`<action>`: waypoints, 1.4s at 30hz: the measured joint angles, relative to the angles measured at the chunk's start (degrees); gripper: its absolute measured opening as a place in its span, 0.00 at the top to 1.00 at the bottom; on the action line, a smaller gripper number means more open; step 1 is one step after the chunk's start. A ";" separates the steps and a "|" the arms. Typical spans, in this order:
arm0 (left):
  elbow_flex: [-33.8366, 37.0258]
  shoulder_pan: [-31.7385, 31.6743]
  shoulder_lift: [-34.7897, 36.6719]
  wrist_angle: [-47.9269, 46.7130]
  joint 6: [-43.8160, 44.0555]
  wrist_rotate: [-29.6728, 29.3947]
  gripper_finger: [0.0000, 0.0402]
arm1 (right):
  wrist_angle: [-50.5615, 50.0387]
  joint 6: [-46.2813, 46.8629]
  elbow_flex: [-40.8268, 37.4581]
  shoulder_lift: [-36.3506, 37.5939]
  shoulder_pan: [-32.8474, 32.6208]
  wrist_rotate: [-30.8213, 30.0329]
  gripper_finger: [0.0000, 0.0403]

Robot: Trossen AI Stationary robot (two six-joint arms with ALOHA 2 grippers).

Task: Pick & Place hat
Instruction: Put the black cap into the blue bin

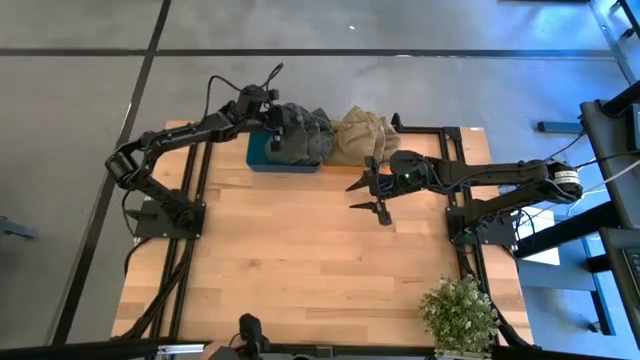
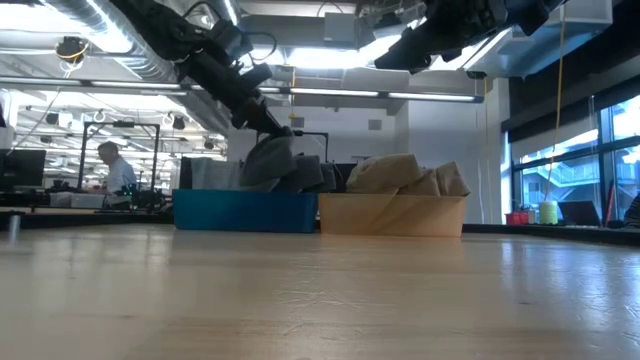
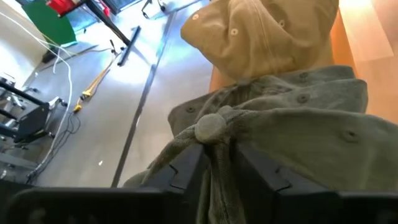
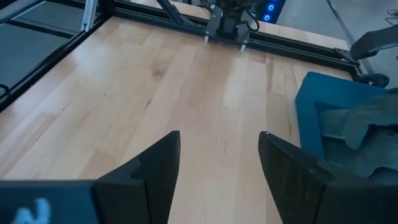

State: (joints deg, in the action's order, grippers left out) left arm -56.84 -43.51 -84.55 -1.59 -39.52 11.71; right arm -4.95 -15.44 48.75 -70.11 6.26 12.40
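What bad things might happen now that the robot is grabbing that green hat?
The left gripper pinches only a fold of the green hat, so it might slip out when lifted. Other green hats are piled in the blue bin, so one could get dragged out too. The tan hats sit right beside them and might be bumped. The right gripper hangs open over the table, away from it all.

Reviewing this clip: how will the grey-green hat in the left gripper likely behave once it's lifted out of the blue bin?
Likely floppy: the grey-green hat bunches into folds where the left gripper pinches it. Probably light, being thin cloth. Its loose part may drag on the blue bin.
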 joint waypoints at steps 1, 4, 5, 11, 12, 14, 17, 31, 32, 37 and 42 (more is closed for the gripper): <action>0.00 0.00 0.00 -0.29 0.24 -0.04 0.77 | -0.07 -0.02 0.00 0.00 0.00 0.00 0.46; 0.00 0.01 0.00 -0.25 1.30 -0.25 0.68 | -0.13 -0.02 0.00 0.00 0.00 0.00 0.46; 0.00 0.00 0.00 -0.09 1.30 -0.67 0.65 | -0.13 -0.02 0.00 0.00 0.00 0.00 0.46; 0.00 0.00 0.61 1.77 1.77 -6.45 0.53 | -0.38 -0.02 0.00 0.00 0.00 0.00 0.46; 0.00 0.00 1.16 1.82 2.06 -6.53 0.53 | -0.39 -0.02 0.00 0.00 0.00 0.00 0.46; 0.00 0.00 2.47 1.88 2.87 -6.22 0.53 | -0.56 -0.04 0.00 0.00 0.00 0.00 0.46; 0.00 -0.01 4.43 1.89 4.87 -5.40 0.52 | -0.57 -0.09 0.00 -0.02 0.00 0.00 0.46; 0.17 -0.11 13.25 -23.04 16.10 -8.16 0.52 | -3.82 -0.26 -0.04 -0.02 -0.02 -0.52 0.46; 0.51 -0.11 13.68 -24.45 17.65 -7.87 0.52 | -4.06 -0.24 -0.04 -0.02 -0.02 -1.16 0.46; 5.94 0.25 13.16 -22.64 23.29 -6.34 0.52 | -4.26 -0.62 -0.04 -0.02 -0.02 -4.15 0.46; 12.35 1.32 10.25 -7.36 25.67 -5.76 0.52 | -4.22 -2.93 -0.04 -0.02 0.00 -4.42 0.46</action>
State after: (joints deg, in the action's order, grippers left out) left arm -44.49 -42.18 -74.30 -8.96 -13.84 5.94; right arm -9.17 -18.37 48.71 -70.13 6.26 7.99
